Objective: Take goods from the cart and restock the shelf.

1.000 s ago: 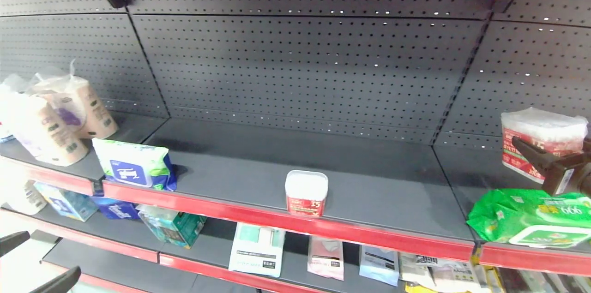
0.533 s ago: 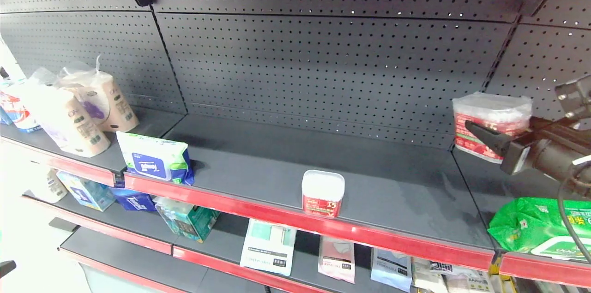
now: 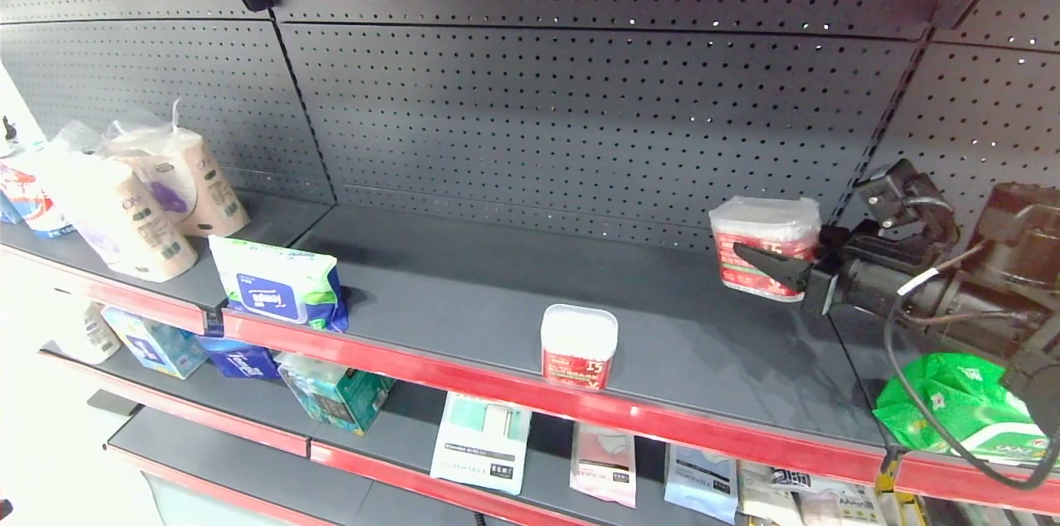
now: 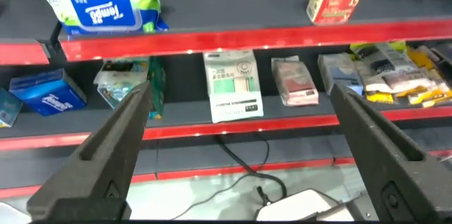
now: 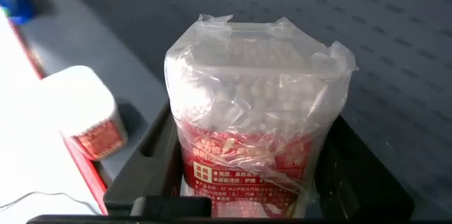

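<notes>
Right fingers (image 3: 766, 263) clamp pack (image 3: 766, 224) by sides, upright, low over shelf (image 3: 464, 294), back right; contact unclear. Likely so it lands standing, like tub (image 3: 578, 344) at front edge. Right wrist view: pack seated deep. Left wrist view: left fingers (image 4: 113, 146) spread, empty.

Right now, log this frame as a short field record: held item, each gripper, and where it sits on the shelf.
held item: plastic-wrapped red-and-white pack
right gripper: shut on the pack, over the shelf, right rear
left gripper: open, empty
nearby: similar tub at shelf front edge
pack touching shelf: cannot tell
</notes>
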Available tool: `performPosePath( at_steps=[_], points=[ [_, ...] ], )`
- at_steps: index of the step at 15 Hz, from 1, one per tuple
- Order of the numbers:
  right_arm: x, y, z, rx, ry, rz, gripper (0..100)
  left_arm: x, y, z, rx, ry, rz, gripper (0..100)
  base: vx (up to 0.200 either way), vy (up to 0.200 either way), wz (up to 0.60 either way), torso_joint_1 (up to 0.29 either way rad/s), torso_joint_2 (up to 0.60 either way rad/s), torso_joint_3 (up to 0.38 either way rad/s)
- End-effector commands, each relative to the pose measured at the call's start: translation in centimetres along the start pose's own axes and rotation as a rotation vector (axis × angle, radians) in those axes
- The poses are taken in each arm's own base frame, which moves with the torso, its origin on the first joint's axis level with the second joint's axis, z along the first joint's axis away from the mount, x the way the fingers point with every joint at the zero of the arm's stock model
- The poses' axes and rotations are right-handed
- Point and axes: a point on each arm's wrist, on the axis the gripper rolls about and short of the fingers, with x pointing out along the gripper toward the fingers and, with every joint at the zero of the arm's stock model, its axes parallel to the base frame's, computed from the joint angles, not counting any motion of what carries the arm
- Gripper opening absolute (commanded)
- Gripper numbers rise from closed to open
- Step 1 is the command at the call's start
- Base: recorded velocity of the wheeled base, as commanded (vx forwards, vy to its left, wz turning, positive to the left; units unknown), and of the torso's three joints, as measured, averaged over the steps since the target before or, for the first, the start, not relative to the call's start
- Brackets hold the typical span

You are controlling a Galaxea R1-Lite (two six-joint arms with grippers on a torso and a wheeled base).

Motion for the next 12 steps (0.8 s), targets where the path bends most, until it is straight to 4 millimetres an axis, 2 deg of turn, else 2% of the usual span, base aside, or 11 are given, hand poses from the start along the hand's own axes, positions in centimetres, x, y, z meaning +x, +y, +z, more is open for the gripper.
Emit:
performPosePath(
  at_steps=[1,5,6,8,12],
  points=[
    [3.0,-0.7,-3.3,0.033,0.039,0.068,0,0.0,0.0,-0.1,0.000,0.002,-0.001,100,0.000,0.000,0.00,0.000,0.00,0.000],
    [5.3,-0.2,-4.3,0.053,0.031,0.168,0,-0.2,-0.1,-0.9,0.003,-0.008,-0.002,100,0.000,0.000,0.00,0.000,0.00,0.000],
    [7.0,-0.8,-4.1,0.036,0.003,0.181,0,-0.2,-0.1,-0.9,0.004,-0.010,0.000,100,0.000,0.000,0.00,0.000,0.00,0.000],
    [8.7,-1.5,-4.4,0.027,-0.015,0.180,0,-0.5,-0.2,-1.2,0.009,-0.026,0.004,100,0.000,0.000,0.00,0.000,0.00,0.000],
    [10.4,-1.9,-6.2,0.043,-0.003,0.242,0,-0.6,-0.2,-1.1,0.021,-0.032,0.032,100,0.000,0.000,0.00,0.000,0.00,0.000]
  ],
)
